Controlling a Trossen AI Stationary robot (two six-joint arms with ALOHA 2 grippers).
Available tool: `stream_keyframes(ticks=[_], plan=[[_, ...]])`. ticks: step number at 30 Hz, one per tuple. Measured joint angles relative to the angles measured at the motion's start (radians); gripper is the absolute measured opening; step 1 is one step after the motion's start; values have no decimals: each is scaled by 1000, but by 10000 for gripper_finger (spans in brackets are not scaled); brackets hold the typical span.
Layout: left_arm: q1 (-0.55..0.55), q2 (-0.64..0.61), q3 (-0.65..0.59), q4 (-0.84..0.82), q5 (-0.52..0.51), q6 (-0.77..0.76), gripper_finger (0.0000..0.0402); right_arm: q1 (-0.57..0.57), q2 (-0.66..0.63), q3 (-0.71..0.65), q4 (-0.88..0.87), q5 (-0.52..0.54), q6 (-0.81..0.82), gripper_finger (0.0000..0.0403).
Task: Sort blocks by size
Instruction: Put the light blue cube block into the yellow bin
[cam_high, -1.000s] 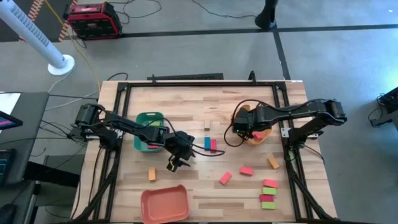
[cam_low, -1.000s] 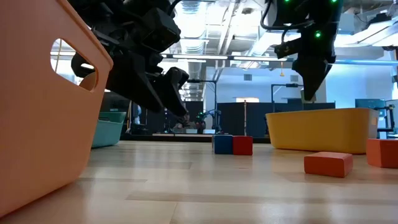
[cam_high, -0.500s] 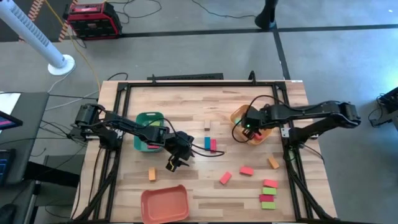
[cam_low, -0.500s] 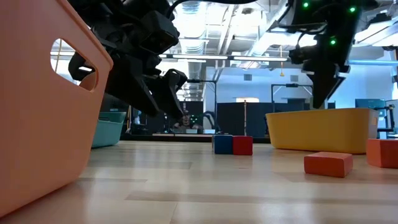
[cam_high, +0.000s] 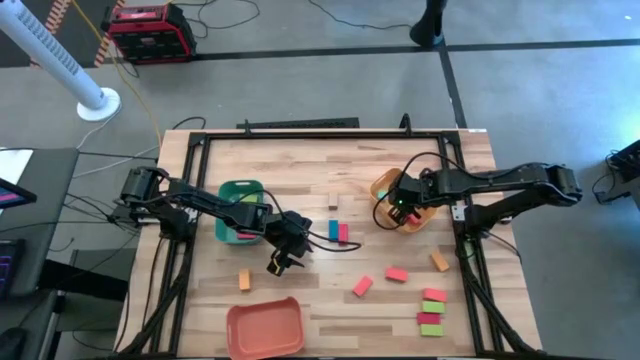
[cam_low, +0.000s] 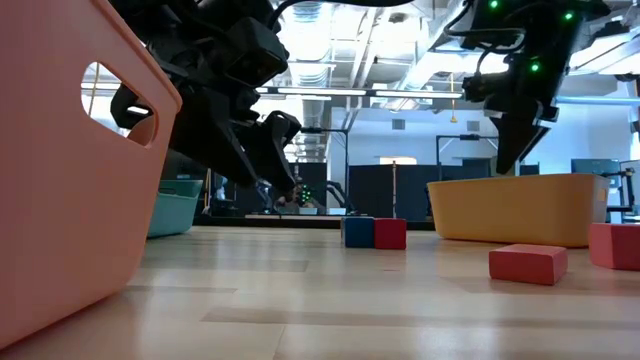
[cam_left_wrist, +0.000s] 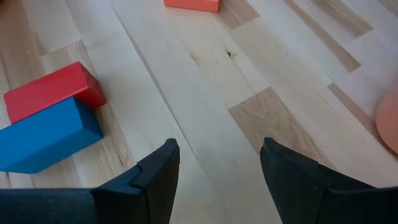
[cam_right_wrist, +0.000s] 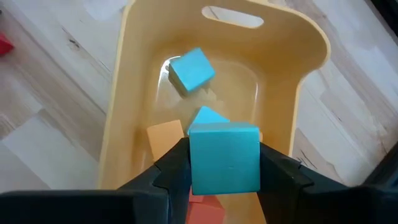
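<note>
My right gripper (cam_right_wrist: 224, 167) hangs over the yellow-orange tray (cam_high: 385, 185), shut on a teal cube (cam_right_wrist: 224, 155). In the tray (cam_right_wrist: 124, 93) lie two more teal blocks (cam_right_wrist: 191, 68) and orange ones (cam_right_wrist: 165, 138). My left gripper (cam_high: 278, 263) stands open just above the table, left of a blue block (cam_left_wrist: 46, 134) and a red block (cam_left_wrist: 53, 90) that lie side by side on the wood. Other blocks lie flat on the table: an orange one (cam_high: 243, 279), a salmon one (cam_high: 362, 286), a red one (cam_high: 397, 273) and a pink-and-green group (cam_high: 432, 310). My right gripper pinches the teal cube by two opposite side faces (cam_right_wrist: 194, 167) between its two fingers (cam_right_wrist: 171, 171). The fingers come from above, slanting steeply down. The cube is lifted clear, hanging over the inside of the yellow-orange tray.
A green tray (cam_high: 240, 210) stands behind my left arm, and a salmon-red tray (cam_high: 265, 328) sits at the near edge. An orange block (cam_high: 439, 261) lies near the right frame rail. Black frame rails border the table's left and right sides.
My right gripper has drawn back a little toward the table's right edge over the yellow-orange tray, sunk slightly and tipped less steeply, still carrying the teal cube. My left arm has kept still.
</note>
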Motion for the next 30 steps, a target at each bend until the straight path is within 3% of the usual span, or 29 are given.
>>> stream_keyframes(ticks=[11,21,30], plan=[[0,0,0,0,0,-7,212,-3,0,-6,15,-3,-2,175],[0,0,0,0,0,-14,212,-60,0,-105,113,-67,-2,176],[0,0,0,0,0,-15,212,-66,0,-113,139,-68,-29,207]])
